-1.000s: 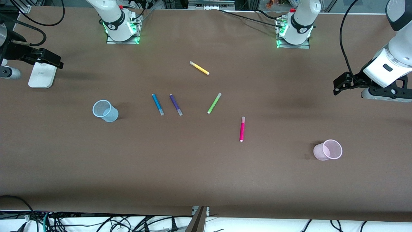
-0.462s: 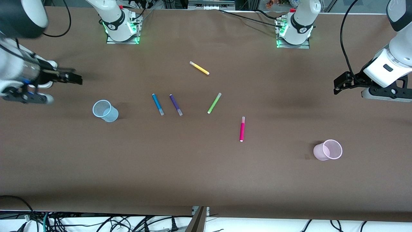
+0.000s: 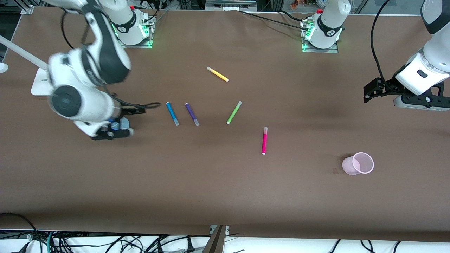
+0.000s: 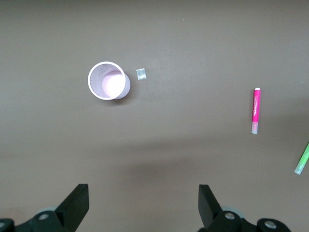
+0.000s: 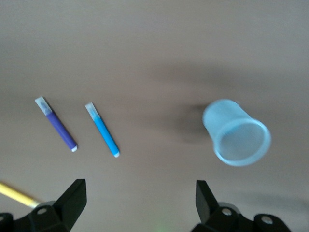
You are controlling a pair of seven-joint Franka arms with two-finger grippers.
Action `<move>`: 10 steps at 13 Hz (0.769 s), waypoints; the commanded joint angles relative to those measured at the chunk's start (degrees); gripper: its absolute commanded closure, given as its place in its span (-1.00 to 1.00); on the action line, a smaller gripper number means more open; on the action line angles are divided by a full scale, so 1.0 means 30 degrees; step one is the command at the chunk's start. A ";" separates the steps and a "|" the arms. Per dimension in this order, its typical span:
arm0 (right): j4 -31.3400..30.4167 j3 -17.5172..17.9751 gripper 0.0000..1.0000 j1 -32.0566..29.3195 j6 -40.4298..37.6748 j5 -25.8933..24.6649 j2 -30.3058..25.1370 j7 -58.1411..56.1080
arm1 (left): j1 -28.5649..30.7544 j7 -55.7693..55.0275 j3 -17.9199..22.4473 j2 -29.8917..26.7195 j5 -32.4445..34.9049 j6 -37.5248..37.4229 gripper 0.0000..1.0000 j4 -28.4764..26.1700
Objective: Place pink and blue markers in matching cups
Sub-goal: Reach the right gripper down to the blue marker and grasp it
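Hovering right gripper point(image 3: 140, 108) released over blue cup point(image 5: 237, 134) | purple pen point(image 3: 192, 114) beside blue marker point(image 3: 172, 114) | left gripper point(image 3: 368, 94) released, waits

Blue marker point(image 3: 172, 113) flat on table, purple pen point(image 3: 192, 114) just beside it, narrow gap between; green pen point(image 3: 233, 112) and yellow pen point(image 3: 217, 74) well apart; pink marker point(image 3: 264, 140) lies alone, bare cloth all round; pink cup point(image 3: 358, 163) upright, unobstructed.

Five markers on the table: one blue point(image 3: 172, 113), one purple point(image 3: 192, 114), one green point(image 3: 233, 112), one yellow point(image 3: 217, 74), one pink point(image 3: 264, 141). Two cups: one pink point(image 3: 358, 163), one blue point(image 5: 236, 133). Two grippers: left point(image 3: 367, 94), right point(image 3: 142, 108).
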 commanded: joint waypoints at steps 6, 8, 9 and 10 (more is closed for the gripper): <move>-0.2204 -0.0127 -1.00 0.2473 0.6059 0.0053 0.3066 0.0027 | 0.0153 0.0347 -0.0152 -0.0024 0.0320 -0.0321 -1.00 0.0210; -0.3522 -0.0127 -1.00 0.3115 0.8256 0.0053 0.3271 0.0027 | 0.0065 0.0113 -0.0181 -0.0024 0.0320 -0.0350 -1.00 0.0210; -0.4138 -0.0127 -1.00 0.3322 0.9340 0.0053 0.3446 0.0056 | 0.0036 0.0113 -0.0182 -0.0024 0.0320 -0.0350 -1.00 0.0239; -0.4724 -0.0127 -1.00 0.3353 1.0250 0.0053 0.3535 0.0027 | 0.0036 0.0142 -0.0182 -0.0024 0.0291 -0.0350 -1.00 0.0239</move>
